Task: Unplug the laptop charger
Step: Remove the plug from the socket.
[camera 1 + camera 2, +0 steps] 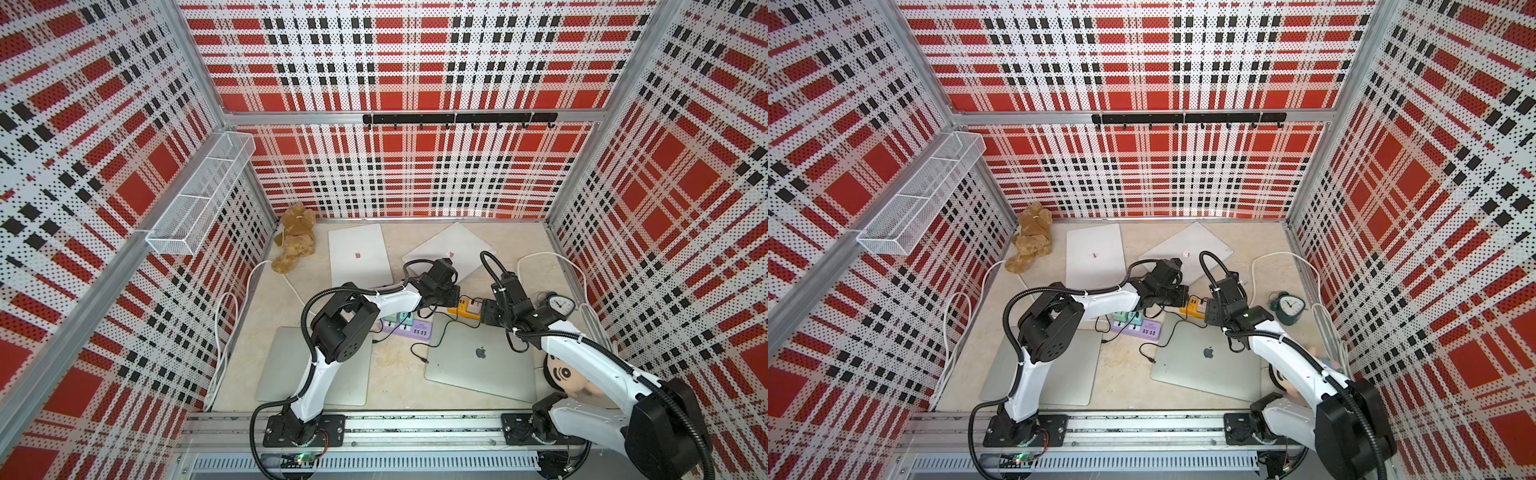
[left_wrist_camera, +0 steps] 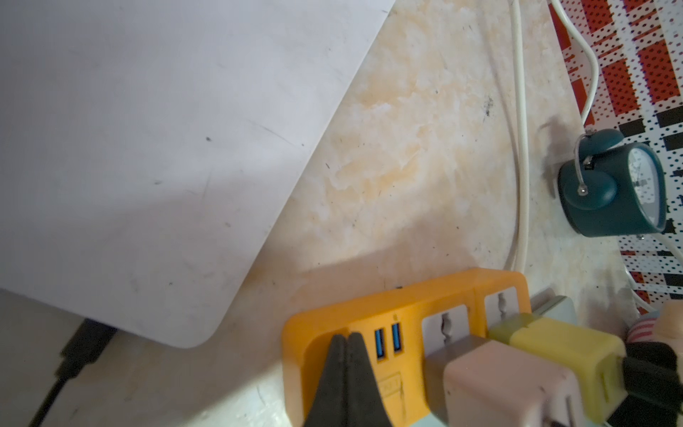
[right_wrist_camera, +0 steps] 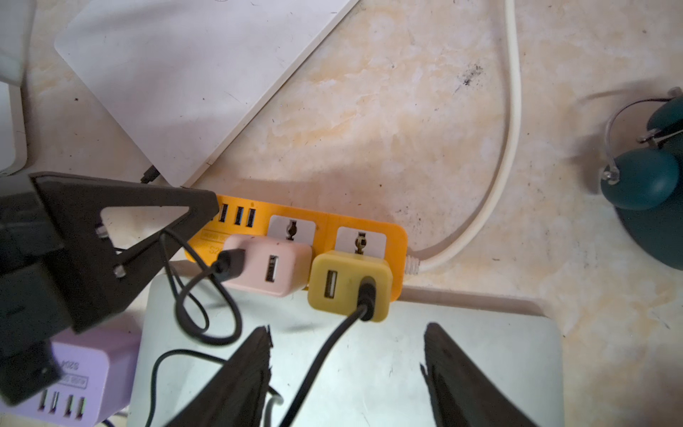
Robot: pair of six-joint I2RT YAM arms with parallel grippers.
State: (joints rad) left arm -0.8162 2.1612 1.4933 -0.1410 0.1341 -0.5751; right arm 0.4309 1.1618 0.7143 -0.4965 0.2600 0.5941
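Now the closed, empty left gripper point(image 2: 347, 338) touches the orange plastic power strip point(image 2: 373, 307); the right gripper point(image 3: 347, 327) gapes wide, empty.

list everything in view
laptops: 4, silver, two back, two front
orange strip: 1, orange, centre
purple strip: 1, purple, beside orange strip
pink charger: 1, pink, in orange strip
yellow charger: 1, yellow, in orange strip
green plugs: 2, green, on purple strip
cables: several, black and white, floor
clock: 1, teal, right side
plush: 1, brown, back left
doll: 1, tan, front right
basket: 1, white, left wall
rail: 1, black, back wall
left gripper: 1, black, shut, on orange strip
right gripper: 1, black, open, facing yellow charger
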